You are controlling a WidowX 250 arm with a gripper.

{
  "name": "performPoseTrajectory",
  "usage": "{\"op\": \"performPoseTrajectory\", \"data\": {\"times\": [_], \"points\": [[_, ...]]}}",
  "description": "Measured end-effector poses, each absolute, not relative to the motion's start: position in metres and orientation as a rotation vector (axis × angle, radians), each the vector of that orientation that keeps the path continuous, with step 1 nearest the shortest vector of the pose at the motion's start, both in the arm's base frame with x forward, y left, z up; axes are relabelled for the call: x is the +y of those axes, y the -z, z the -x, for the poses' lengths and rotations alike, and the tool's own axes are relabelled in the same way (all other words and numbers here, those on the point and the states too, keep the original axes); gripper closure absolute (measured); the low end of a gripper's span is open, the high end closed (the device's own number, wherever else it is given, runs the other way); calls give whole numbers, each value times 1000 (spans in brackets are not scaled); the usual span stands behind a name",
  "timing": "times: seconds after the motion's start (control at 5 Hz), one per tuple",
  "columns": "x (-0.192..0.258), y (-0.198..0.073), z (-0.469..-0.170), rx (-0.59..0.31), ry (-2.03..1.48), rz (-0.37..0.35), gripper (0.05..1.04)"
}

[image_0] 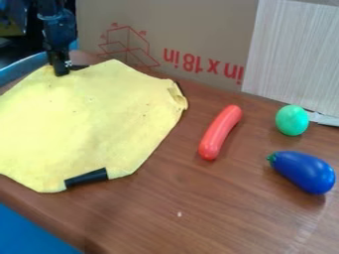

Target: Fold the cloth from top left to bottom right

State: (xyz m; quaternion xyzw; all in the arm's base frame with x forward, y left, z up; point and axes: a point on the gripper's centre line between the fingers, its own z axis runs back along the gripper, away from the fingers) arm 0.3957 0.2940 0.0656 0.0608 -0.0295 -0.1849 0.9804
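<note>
Likely light, limp cloth (86,121)
Best pinched at the top-left edge; whether the end effector (61,71) is closed cannot be told.

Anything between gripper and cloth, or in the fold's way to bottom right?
Nothing visible separates the gripper from the yellow cloth. Toward the bottom right, a black strip at the cloth's lower edge might get in the way.

Red sausage (220,133), perhaps egg (292,120), eggplant (305,172); cardboard (198,27) behind.
</note>
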Motion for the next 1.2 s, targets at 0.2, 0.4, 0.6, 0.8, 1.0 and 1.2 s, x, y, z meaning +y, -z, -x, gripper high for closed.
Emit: {"op": "performPoseTrajectory", "data": {"times": [0.2,0.4,0.6,0.8,1.0,1.2], "points": [[286,-66,-389,-79,390,-97,1010],[259,-70,-373,-99,472,-84,1024],[214,-92,-359,-154,593,-80,1025],[178,-93,-343,-156,689,-105,1025],[150,-91,-328,-158,754,-134,1025],[129,-87,-312,-155,795,-161,1025]]}}
